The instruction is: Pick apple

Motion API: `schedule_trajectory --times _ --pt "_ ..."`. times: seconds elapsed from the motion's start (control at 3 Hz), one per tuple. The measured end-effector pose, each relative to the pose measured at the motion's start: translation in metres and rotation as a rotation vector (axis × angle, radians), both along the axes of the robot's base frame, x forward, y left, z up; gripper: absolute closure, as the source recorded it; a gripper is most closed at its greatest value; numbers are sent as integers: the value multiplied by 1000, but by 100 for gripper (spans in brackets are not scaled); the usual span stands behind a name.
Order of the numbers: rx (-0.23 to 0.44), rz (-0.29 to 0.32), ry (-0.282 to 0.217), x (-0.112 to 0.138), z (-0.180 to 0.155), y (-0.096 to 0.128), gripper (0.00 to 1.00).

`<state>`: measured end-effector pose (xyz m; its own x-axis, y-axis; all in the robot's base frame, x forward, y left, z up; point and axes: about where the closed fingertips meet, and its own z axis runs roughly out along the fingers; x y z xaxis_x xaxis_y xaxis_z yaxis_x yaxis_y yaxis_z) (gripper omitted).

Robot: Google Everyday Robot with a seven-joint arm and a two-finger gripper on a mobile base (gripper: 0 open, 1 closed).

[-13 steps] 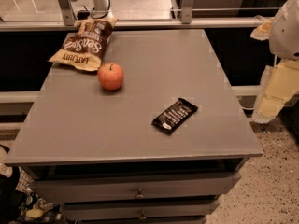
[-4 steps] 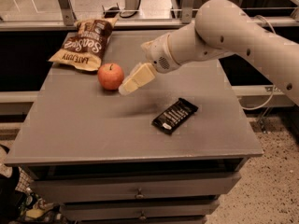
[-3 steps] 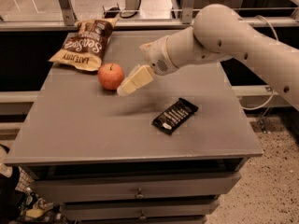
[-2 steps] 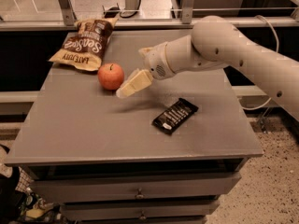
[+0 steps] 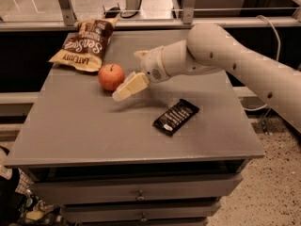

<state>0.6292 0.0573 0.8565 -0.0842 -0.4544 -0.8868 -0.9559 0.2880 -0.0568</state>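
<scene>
1. Camera view, the task's thing: the apple (image 5: 111, 76) stands on the table (image 5: 89, 135), toward the back left. It is just in front of the near corner of a chip bag (image 5: 84, 44); whether the two touch cannot be told.
2. Camera view, the arm: the arm (image 5: 225, 55) reaches in from the right. The end effector (image 5: 121, 93) hangs low over the table, angled down and to the left, with its tip just beside the apple's lower right side. It is beside the apple, not around it. It is spread wide open.
3. Camera view, other things: a dark wrapped bar (image 5: 176, 117) lies well apart, toward the front right.
4. What could go wrong: the end effector sits off to one side, so a push forward would likely nudge the round apple and roll it toward the chip bag or the left edge. Closing from here might only graze the skin and let the apple squirt out.
</scene>
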Motion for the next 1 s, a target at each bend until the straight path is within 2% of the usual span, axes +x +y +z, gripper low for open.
schedule_trajectory --times 0.33,1.0 --pt "6 41 17 3 -9 17 0" --pt "50 101 27 4 -15 36 3"
